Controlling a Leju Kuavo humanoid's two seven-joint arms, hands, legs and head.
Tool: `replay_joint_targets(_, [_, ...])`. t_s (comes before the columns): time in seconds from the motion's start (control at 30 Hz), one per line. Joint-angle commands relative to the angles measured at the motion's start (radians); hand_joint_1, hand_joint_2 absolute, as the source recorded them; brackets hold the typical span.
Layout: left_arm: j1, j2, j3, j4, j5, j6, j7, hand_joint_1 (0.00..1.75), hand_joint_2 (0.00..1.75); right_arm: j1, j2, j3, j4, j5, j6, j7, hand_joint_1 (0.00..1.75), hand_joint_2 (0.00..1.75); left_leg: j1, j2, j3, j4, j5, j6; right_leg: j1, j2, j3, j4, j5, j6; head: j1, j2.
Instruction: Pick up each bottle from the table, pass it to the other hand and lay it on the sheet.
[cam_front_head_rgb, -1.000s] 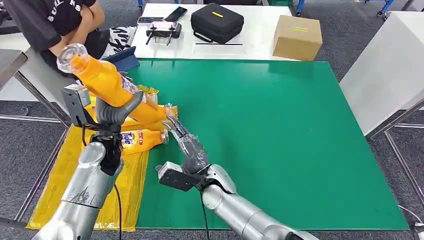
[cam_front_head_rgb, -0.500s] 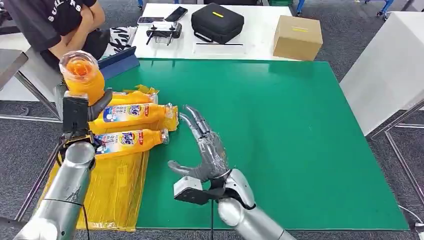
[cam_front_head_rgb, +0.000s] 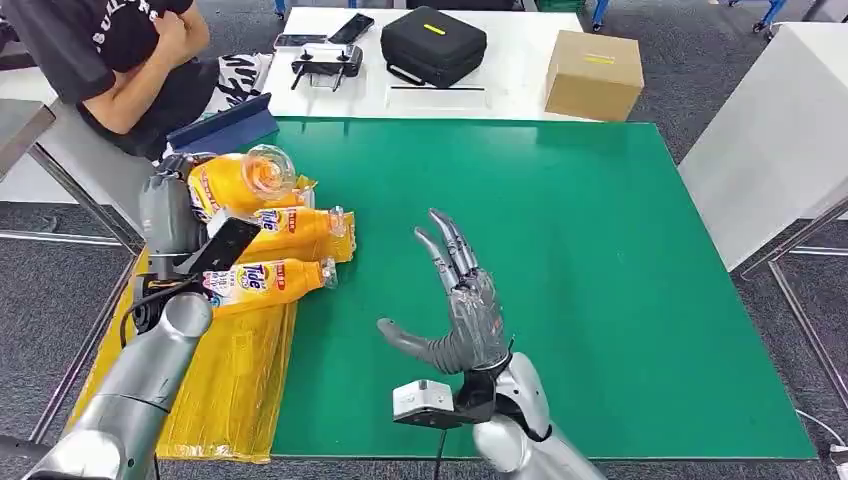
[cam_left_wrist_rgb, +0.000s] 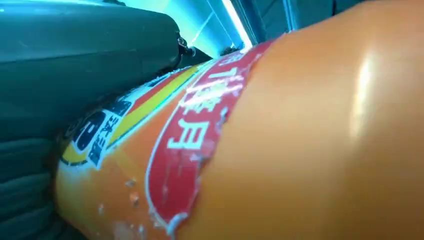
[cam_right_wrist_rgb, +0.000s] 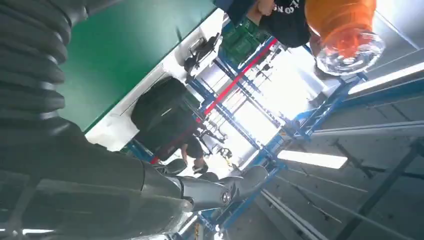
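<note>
Bottle: orange Tide detergent bottle (cam_front_head_rgb: 232, 182), clear cap, red label.
My left robot hand (cam_front_head_rgb: 175, 215): grasping this bottle.
My right robot hand (cam_front_head_rgb: 462, 318): released, fingers spread.

"tide" in blue on yellow-orange roundel, on label of bottle (cam_front_head_rgb: 265, 283) lying just right of left hand (cam_front_head_rgb: 170, 215), on yellow sheet (cam_front_head_rgb: 220, 380). second lying bottle (cam_front_head_rgb: 295, 225) beyond it: label also reads "tide". bottle in left hand (cam_left_wrist_rgb: 280, 140): red band with white chinese characters, one reads "月"; dark letters on yellow patch, unclear. white letters on person's black shirt (cam_front_head_rgb: 90, 45), far side of left hand, cut off, partly "suit".
</note>
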Motion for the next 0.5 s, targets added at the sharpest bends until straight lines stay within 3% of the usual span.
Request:
replay_joint_targets(0.03, [-0.137,-0.007,-0.127,0.333,-0.291,0.056,0.051,1.75,1.75,0.051,-0.056,-0.04,-0.071,0.044,-0.044,0.002,0.0,1.75,0.001,-0.005,0.005,0.0,-0.001,-0.004,0.001,-0.005,0.007,-0.001,-0.003,-0.003,0.0,0.0])
replay_joint_targets(0.2, [-0.181,-0.034,-0.149,0.507,-0.487,0.081,0.167,1.75,1.75,0.098,-0.077,-0.094,-0.152,0.105,-0.044,-0.011,0.0,1.75,0.001,-0.004,0.002,0.0,0.0,-0.002,0.001,-0.004,0.003,-0.001,-0.001,-0.001,0.0,0.0])
replay_joint_targets(0.5, [-0.209,0.003,-0.113,0.67,-0.606,0.076,0.268,1.75,1.75,0.106,-0.13,-0.118,-0.24,0.116,-0.044,0.018,0.0,1.75,0.001,-0.002,0.005,0.001,-0.003,-0.005,0.001,-0.002,0.006,0.0,-0.003,-0.003,0.0,0.0])
